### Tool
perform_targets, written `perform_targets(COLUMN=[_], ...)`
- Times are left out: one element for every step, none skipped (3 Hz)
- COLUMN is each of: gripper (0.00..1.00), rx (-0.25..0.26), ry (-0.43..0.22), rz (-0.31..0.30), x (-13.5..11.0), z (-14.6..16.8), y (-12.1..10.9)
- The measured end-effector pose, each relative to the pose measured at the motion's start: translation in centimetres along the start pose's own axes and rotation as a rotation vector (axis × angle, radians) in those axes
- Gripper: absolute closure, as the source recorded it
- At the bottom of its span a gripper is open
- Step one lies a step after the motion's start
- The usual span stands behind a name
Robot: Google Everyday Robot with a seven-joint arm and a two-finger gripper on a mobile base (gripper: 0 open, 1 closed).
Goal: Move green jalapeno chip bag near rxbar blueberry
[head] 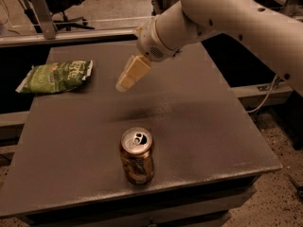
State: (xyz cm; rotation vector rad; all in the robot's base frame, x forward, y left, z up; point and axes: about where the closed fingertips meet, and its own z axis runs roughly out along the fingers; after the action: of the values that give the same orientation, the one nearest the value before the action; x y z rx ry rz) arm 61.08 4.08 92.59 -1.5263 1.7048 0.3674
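The green jalapeno chip bag (56, 76) lies flat on the far left of the dark table (199, 126), close to its left edge. My gripper (124, 84) hangs in the air over the middle of the table, to the right of the bag and apart from it, with nothing seen in it. The white arm reaches in from the upper right and covers the far right part of the table. The rxbar blueberry is hidden behind the arm.
A brown drink can (137, 155) stands upright near the table's front edge, in front of the gripper. A metal rail (71, 34) runs behind the table. The floor drops away on the right.
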Motion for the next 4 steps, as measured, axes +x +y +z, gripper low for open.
perform_targets(gripper=[0.00,0.00,0.00,0.00], rx=[-0.030,-0.055,-0.072,-0.101], ry=[-0.078,-0.130,-0.168,-0.199], rz=[0.044,0.090,0.128,0.171], x=[-2.2,-4.1,-5.7,-7.3], z=[5.5,10.2,13.5,16.1], y=[0.1,0.0,-0.1,0.6])
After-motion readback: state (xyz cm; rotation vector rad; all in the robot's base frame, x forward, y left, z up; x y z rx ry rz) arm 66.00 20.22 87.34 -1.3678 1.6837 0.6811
